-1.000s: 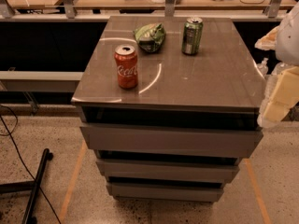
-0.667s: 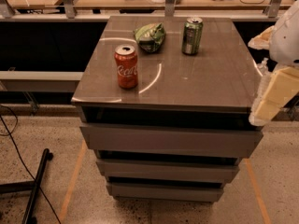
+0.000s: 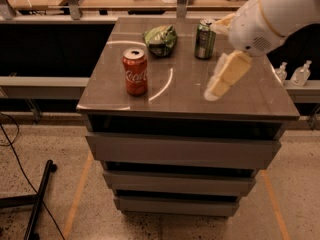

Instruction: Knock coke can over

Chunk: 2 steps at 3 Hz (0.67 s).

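The grey surface (image 3: 250, 103) carries the coke can (image 3: 135, 72), upright near its front left part. The tool (image 3: 216, 88) hangs above the right part, so the can lies well to its left. The tool is released, not clenched.

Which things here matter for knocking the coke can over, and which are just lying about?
For the job: coke can, upright at the tabletop's front left; gripper, over its right side, apart from the can.
Lying about: green can and green snack bag, toward the back.
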{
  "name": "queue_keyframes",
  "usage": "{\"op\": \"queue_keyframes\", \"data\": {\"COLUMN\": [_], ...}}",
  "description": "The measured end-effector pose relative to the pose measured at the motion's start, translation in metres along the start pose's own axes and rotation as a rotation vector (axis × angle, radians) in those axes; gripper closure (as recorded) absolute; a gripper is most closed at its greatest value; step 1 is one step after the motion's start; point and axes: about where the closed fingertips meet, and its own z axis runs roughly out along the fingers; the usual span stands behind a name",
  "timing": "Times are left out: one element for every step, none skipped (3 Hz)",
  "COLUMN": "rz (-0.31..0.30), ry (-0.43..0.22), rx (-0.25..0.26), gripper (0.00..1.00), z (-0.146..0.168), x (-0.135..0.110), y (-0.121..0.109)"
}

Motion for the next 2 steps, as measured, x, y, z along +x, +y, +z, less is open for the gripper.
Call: {"op": "queue_keyframes", "data": {"rz": [-0.016,0.052], "ry": [-0.150,-0.194], "rx": [-0.030,0.007], "gripper": [0.00,0.00], "z": [0.067,0.093], "x": [-0.056,-0.071], "y": [-0.035,-0.056]}}
